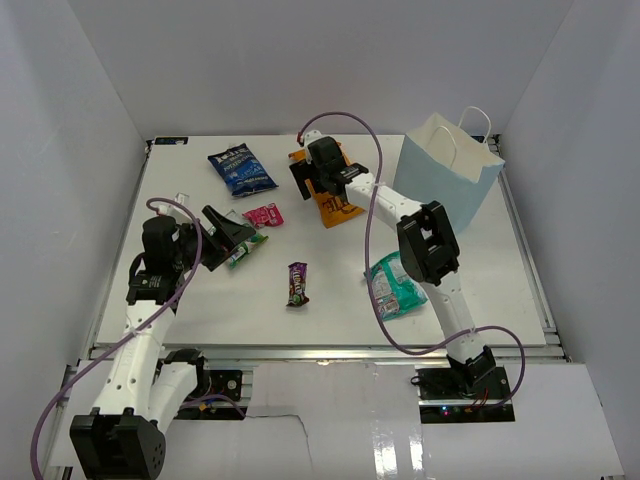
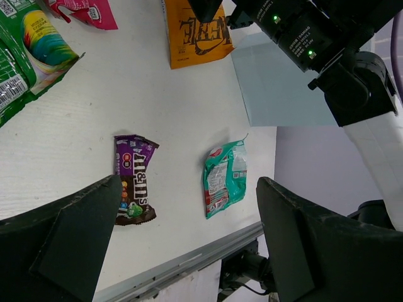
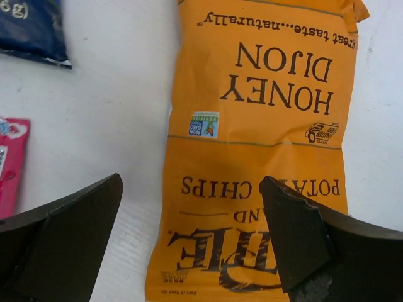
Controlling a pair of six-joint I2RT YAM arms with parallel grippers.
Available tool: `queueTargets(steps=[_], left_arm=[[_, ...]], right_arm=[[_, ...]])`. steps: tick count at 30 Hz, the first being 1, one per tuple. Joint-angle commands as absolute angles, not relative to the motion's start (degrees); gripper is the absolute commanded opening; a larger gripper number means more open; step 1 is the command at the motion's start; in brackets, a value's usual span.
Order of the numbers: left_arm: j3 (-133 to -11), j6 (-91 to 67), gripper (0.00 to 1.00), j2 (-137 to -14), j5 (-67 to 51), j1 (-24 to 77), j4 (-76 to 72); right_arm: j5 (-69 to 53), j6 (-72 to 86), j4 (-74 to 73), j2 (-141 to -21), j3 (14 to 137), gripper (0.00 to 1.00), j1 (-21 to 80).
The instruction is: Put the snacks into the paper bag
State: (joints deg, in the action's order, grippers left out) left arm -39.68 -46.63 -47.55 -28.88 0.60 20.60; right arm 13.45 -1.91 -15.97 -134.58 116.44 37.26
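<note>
The paper bag (image 1: 440, 182) is found standing upright at the far right of the counter (image 1: 490, 300), its mouth open upward and its white cord handles raised. All six snacks are observed lying on the counter, outside the bag. The orange chip bag (image 3: 258, 145) lies flat just left of the paper bag, its print upside down in the right wrist view. The blue bag (image 1: 241, 170) is located further left, near the far edge. The pink packet (image 1: 264, 215) is noted at mid-counter, with the green packet (image 1: 246, 251) just nearer and to its left. The candy bar (image 1: 298, 284) lies toward the near edge, well apart from the teal packet (image 1: 394, 287), which is partly covered by the right arm in the top view. The right fingers (image 3: 63, 239) are spread wide and positioned over the lower half of the chip bag, one just off its left edge and the other above the bag itself in the right wrist view; nothing is gripped, and contact with the bag cannot be determined. The left fingers (image 2: 63, 239) are likewise spread wide with nothing held between them, and are placed above the left part of the counter beside the green packet; the candy bar and teal packet are seen on the counter between them in the left wrist view.
</note>
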Motion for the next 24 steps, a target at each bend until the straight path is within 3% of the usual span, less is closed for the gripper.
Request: queueTargets(steps=[1, 6, 12, 13, 16, 24], left_arm=[[-38.59, -47.81, 0.98, -47.46, -29.88, 0.7, 20.66], [-37.0, -50.62, 0.98, -48.16, -33.13, 0.79, 17.24], [-35.86, -53.43, 0.98, -50.61, -33.66, 3.77, 11.79], [-36.03, -53.87, 0.98, -51.32, -33.31, 4.65, 11.17], [-37.7, -54.49, 0.98, -54.65, -30.08, 9.91, 9.85], [-41.48, -58.44, 0.98, -65.47, -26.28, 16.34, 3.26]], right_arm=[[12.76, -2.2, -10.72, -137.19, 115.58, 0.96, 36.13], [7.48, -2.2, -10.99, -137.9, 113.21, 0.82, 34.89], [2.65, -2.98, -10.99, -135.71, 109.17, 0.52, 33.93], [2.03, -3.25, -10.99, -135.27, 108.55, 0.32, 33.75], [0.53, -4.48, -10.99, -132.37, 105.21, 0.09, 33.75], [-19.48, -10.28, -11.25, -116.31, 91.33, 0.08, 33.22]])
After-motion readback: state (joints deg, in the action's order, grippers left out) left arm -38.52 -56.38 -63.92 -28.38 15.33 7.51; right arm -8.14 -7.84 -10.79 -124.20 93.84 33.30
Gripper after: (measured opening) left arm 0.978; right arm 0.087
